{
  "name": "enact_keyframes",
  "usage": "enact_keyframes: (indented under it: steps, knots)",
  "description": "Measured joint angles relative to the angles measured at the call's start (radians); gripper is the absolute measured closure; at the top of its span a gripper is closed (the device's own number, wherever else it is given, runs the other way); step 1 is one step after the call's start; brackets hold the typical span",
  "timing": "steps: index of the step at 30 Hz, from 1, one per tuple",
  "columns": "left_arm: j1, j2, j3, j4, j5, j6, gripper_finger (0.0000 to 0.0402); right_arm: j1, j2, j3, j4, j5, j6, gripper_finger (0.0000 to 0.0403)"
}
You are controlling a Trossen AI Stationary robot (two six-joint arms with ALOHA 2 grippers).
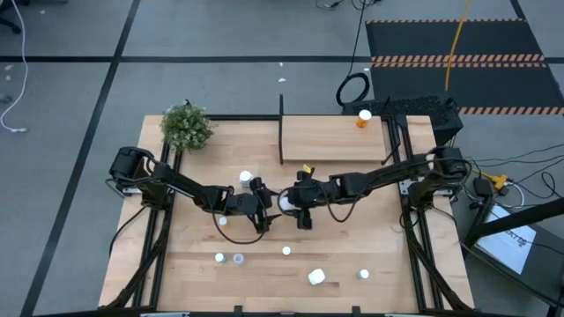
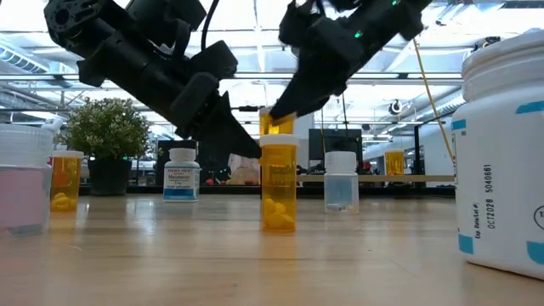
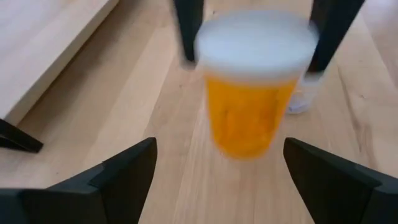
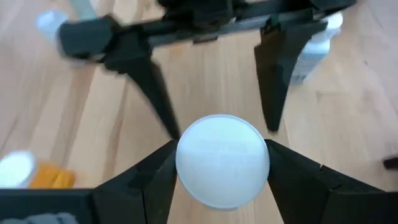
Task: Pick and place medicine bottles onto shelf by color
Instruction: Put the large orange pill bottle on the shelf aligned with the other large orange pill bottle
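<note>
An orange medicine bottle with a white cap (image 3: 252,93) stands out at mid-table (image 1: 286,202) between my two grippers. My right gripper (image 4: 222,158) is over it, shut on its cap. My left gripper (image 3: 219,149) is open just to the bottle's left (image 1: 262,201), its fingers apart on either side of the near space and touching nothing. The shelf (image 1: 333,139), a light wooden board with a black post (image 1: 281,106), lies beyond the grippers. One orange bottle (image 1: 363,117) stands on the shelf's far right corner. My right gripper pinches the bottle's white cap (image 4: 186,155) between its two fingers, one on each side of the rim. The fingers (image 3: 186,31) come from above, pointing down. The bottle hangs upright under them; whether its base rests on the table I cannot tell.
A green plant (image 1: 187,126) stands at the far left corner. A white bottle (image 1: 246,178) stands left of the grippers. Several bottles sit along the near edge, among them a large white one (image 1: 315,276) and an orange one (image 2: 278,183). A clear bottle (image 2: 340,181) stands farther back.
</note>
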Motion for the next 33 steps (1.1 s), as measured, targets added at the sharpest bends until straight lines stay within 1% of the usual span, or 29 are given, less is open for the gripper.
enact_keyframes:
  steps: [8,14,19,27,33]
  knots:
    - [-0.004,0.000,0.000,0.009,0.001,-0.006,0.0050,0.009,-0.163,0.000,-0.213,0.017,0.058,0.0185]
    - [-0.005,0.000,0.000,0.009,0.001,-0.018,0.0050,-0.015,-0.317,0.000,-0.344,0.095,0.108,0.0185]
    - [-0.005,0.000,0.000,0.009,0.001,-0.026,0.0050,-0.058,-0.447,0.000,-0.453,0.145,0.153,0.0185]
    - [-0.005,0.000,0.000,0.011,0.002,-0.029,0.0050,-0.227,-0.619,0.000,-0.597,0.149,0.151,0.0185]
    - [-0.011,0.000,-0.001,0.014,0.002,-0.033,0.0050,-0.367,-0.698,0.000,-0.662,0.149,0.108,0.0185]
